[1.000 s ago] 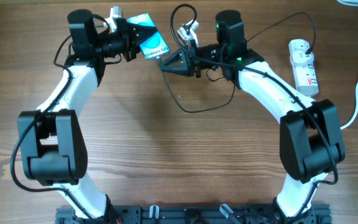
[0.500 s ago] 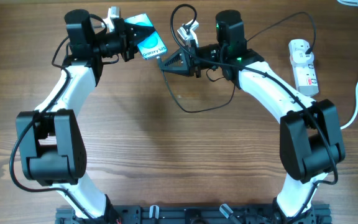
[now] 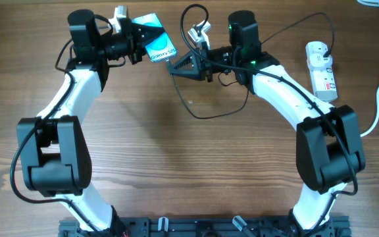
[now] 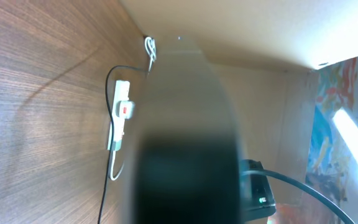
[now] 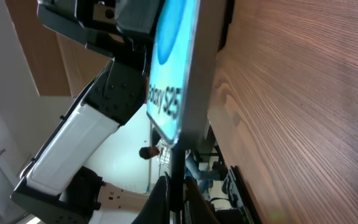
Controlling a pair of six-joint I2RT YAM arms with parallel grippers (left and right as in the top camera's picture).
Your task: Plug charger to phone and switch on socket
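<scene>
While my left jaws clamp the teal-faced, white-bordered phone (image 3: pixel 158 45) at eleven o'clock, presenting its port end, my right jaws pinch the thin black charger cable (image 3: pixel 206 118) by its plug, just beside it, for insertion.

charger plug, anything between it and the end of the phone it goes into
Nothing visible does. The plug, in the right fingers, sits right at the phone's end; the left fingers hold the phone.
</scene>
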